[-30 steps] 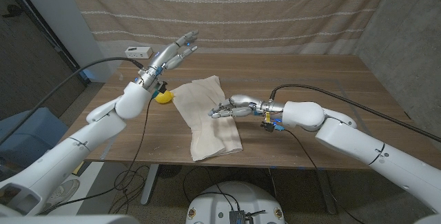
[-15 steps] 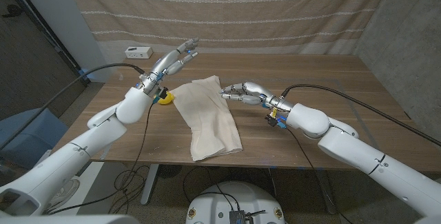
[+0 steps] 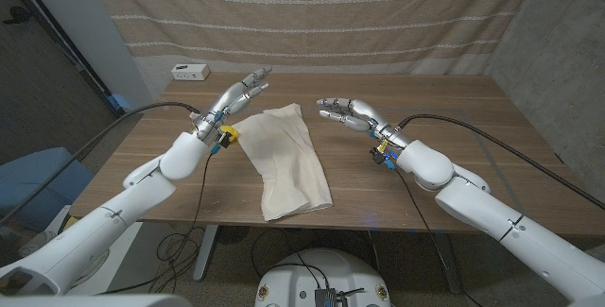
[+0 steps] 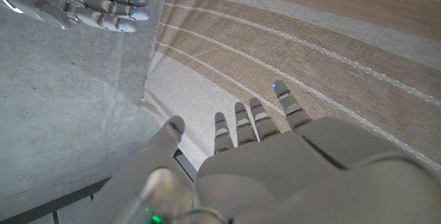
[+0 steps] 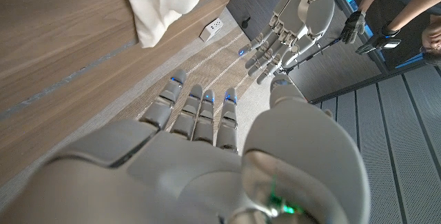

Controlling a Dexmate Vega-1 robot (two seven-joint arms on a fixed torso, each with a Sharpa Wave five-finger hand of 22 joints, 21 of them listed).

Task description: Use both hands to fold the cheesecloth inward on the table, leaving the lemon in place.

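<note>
Now the cheesecloth (image 3: 285, 160) lies folded into a narrow strip mid-surface, the lemon (image 3: 227, 135) at its ten o'clock edge. Both hands, left hand (image 3: 238, 93) and right hand (image 3: 348, 112), hover with fingers spread, holding nothing, likely clear because folding looks finished.

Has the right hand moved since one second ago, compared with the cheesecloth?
Yes. The right hand was over the folded cheesecloth a second ago; now it is lifted away, open, off the cloth's right edge and nearer the table's far side.
</note>
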